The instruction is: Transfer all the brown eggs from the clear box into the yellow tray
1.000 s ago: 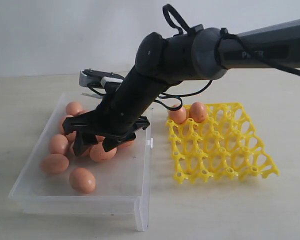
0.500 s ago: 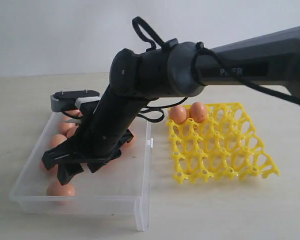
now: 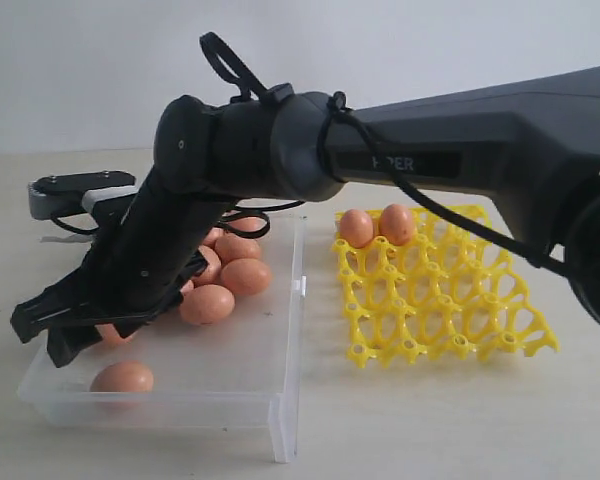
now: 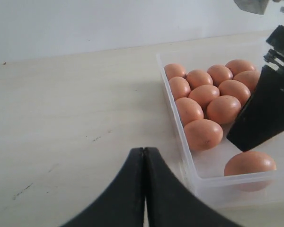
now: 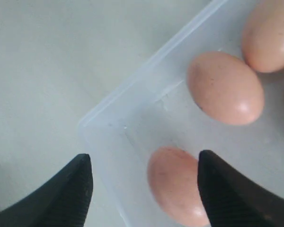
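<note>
The clear box (image 3: 180, 408) holds several brown eggs, a cluster (image 3: 208, 304) toward its back and one alone (image 3: 121, 378) by the near wall. The yellow tray (image 3: 450, 300) on the right carries two eggs (image 3: 356, 228) (image 3: 397, 223) in its far row. My right gripper (image 3: 42, 338) reaches across to the box's near-left corner. In the right wrist view it (image 5: 144, 163) is open, straddling the box corner (image 5: 85, 124) with one egg (image 5: 175, 187) just inside one fingertip (image 5: 206, 165). My left gripper (image 4: 144, 150) is shut and empty over the table beside the box (image 4: 173, 109).
The right arm's dark forearm (image 3: 430, 150) stretches over the tray and box. The pale tabletop (image 3: 430, 430) lies bare in front of the tray, and a white wall stands behind. A small clasp (image 3: 301, 287) sits on the box's right wall.
The right arm has swung left and forward across the box, from above the egg cluster to the near-left corner. Its jaws stay open.
</note>
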### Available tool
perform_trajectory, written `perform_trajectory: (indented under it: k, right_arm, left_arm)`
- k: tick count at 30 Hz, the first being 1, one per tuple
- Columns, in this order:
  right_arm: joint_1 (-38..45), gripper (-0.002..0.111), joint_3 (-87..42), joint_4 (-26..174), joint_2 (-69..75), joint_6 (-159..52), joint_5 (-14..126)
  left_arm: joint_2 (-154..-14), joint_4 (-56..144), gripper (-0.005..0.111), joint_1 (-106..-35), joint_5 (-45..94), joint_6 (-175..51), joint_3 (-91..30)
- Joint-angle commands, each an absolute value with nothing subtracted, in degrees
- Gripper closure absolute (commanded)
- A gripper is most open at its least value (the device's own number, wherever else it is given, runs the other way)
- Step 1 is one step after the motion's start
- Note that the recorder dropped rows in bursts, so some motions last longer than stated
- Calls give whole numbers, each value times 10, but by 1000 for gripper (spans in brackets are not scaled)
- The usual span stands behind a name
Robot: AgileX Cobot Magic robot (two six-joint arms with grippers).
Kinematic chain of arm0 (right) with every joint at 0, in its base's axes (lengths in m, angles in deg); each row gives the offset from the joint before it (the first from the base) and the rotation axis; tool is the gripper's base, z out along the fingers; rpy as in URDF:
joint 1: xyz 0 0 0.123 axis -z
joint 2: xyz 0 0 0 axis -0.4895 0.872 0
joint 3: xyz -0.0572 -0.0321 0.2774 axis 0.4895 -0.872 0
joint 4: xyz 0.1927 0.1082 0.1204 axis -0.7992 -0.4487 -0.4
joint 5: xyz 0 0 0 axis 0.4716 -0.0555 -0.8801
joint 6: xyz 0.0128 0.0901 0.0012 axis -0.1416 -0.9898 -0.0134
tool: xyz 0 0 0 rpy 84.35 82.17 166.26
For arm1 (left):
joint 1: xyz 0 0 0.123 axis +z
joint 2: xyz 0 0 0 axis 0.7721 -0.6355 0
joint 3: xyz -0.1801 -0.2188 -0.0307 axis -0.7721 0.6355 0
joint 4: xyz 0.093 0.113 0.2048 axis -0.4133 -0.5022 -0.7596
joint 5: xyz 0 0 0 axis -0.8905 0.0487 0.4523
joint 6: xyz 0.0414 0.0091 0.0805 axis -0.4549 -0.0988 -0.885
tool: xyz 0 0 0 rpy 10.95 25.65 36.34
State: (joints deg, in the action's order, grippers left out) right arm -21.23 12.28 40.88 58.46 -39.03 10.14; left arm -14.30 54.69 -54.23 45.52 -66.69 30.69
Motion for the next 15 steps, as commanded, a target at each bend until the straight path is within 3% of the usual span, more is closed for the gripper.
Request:
perform_trajectory:
  k: [1,15]
  right_arm:
    - [-224,46,139,419,608,-370,72]
    - [-233,46,142,525,648,-335,58]
  left_arm:
    - [-140,549,107,-545,450,-667,305]
    - [-140,549,107,-545,450,-667,305]
